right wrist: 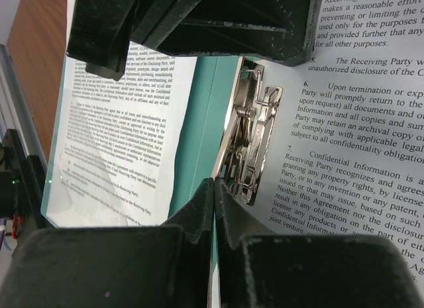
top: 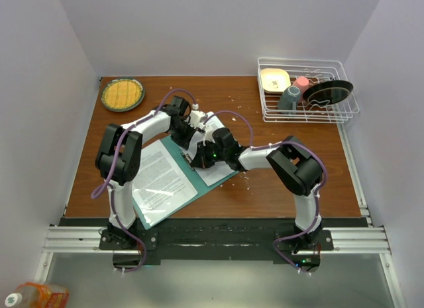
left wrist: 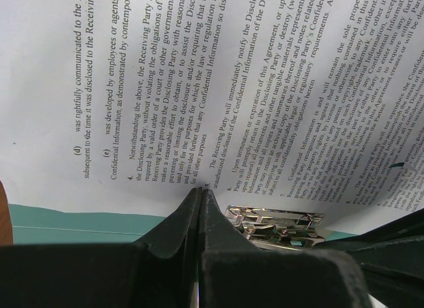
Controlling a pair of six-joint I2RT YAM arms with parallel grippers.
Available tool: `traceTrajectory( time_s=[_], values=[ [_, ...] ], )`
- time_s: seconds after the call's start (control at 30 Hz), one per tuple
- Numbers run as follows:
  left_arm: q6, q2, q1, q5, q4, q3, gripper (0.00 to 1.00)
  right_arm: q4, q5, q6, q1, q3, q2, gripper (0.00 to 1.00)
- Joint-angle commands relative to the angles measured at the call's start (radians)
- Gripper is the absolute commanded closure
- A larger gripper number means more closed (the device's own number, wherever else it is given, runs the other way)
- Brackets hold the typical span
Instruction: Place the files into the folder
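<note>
I am holding left claw (left wrist: 201, 192) and right claw (right wrist: 214, 183), both pinched together, beside the metal clip (right wrist: 248, 142) of the folder (right wrist: 199, 122) lying open under files (left wrist: 199, 89) toward the near edge of the desk (top: 278, 185).

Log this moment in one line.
left end effector: shut, tip at files edge | right end effector: shut, tip beside clip | folder: open | files: lying on folder

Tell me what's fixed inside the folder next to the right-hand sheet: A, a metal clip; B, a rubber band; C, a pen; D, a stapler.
A: the right wrist view shows a shiny metal clip mounted on the teal folder, right beside the printed sheet.
</note>
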Motion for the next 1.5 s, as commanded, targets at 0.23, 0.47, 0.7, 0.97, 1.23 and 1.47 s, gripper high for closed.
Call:
traceTrajectory(
  time_s=[0.23,0.47,0.7,0.97,1.23,1.47],
  values=[
    [0.026,0.040,0.005,-0.026,-0.040,-0.025,1.00,-0.261,0.158,-0.052,0.031,-0.052,0.061,1.00],
    [0.030,0.037,0.006,-0.023,-0.042,-0.025,1.00,-0.306,0.192,-0.043,0.039,-0.045,0.088,1.00],
    [0.030,0.040,0.008,-0.020,-0.042,-0.023,1.00,-0.309,0.242,-0.045,0.059,-0.067,0.091,1.00],
    [0.031,0.045,0.012,-0.019,-0.047,-0.017,1.00,-0.309,0.353,-0.054,0.122,-0.102,0.088,1.00],
    [0.031,0.052,0.015,-0.017,-0.053,-0.004,1.00,-0.292,0.410,-0.025,0.146,-0.171,0.053,1.00],
    [0.031,0.068,0.017,-0.017,-0.060,0.018,1.00,-0.292,0.427,0.006,0.166,-0.222,0.035,1.00]
  ],
)
